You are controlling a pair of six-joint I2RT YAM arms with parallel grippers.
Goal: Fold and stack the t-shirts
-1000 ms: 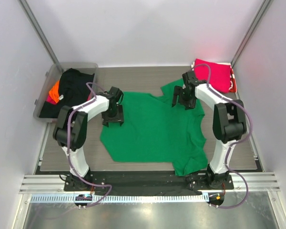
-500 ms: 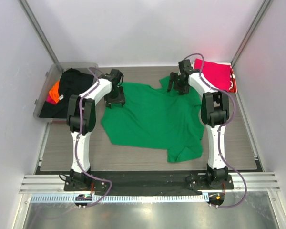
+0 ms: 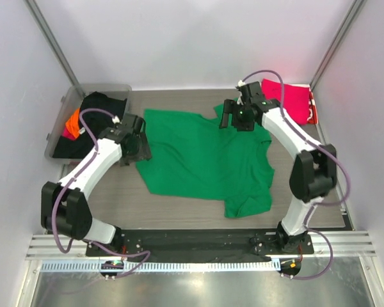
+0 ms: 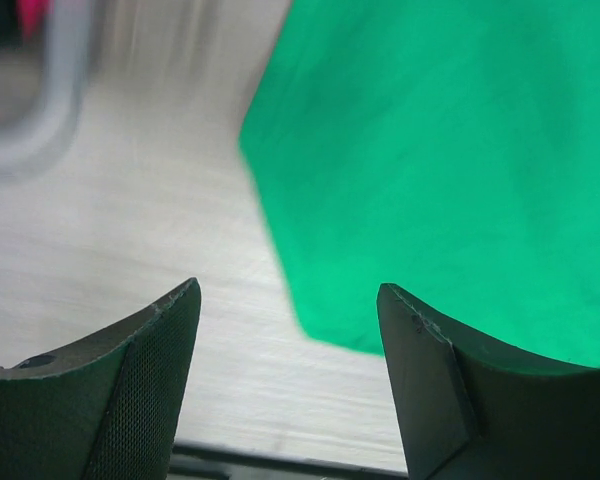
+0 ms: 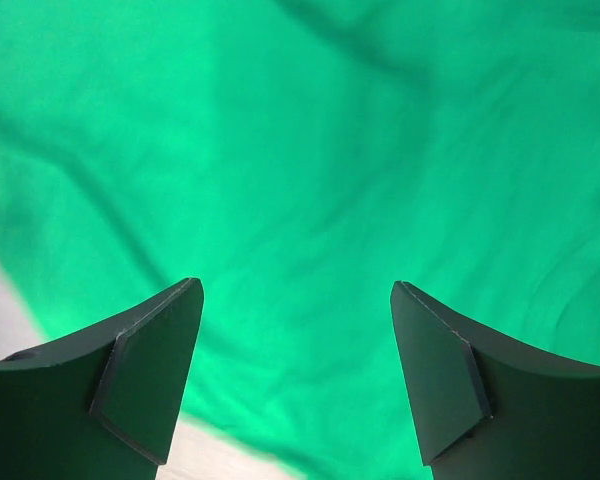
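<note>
A bright green t-shirt (image 3: 205, 160) lies spread out and rumpled on the table's middle, one sleeve bunched at the near right. My left gripper (image 3: 136, 151) is open and empty, just off the shirt's left edge; in the left wrist view (image 4: 290, 300) bare table shows between its fingers and the green cloth (image 4: 450, 150) lies to the upper right. My right gripper (image 3: 234, 119) is open and empty above the shirt's far right part; the right wrist view (image 5: 295, 300) shows green cloth (image 5: 310, 150) under it. A folded magenta-pink t-shirt (image 3: 287, 100) lies at the back right. Black (image 3: 97, 110) and orange (image 3: 72, 120) shirts lie in the tub.
A clear plastic tub (image 3: 64, 105) stands at the back left against the wall. White walls close in the back and sides. The arms' base rail (image 3: 192, 246) runs along the near edge. Bare wood-grain table (image 3: 102, 204) shows near left of the shirt.
My left gripper has risen and moved slightly left, off the cloth. The right gripper has risen. The shirt lies flatter.
</note>
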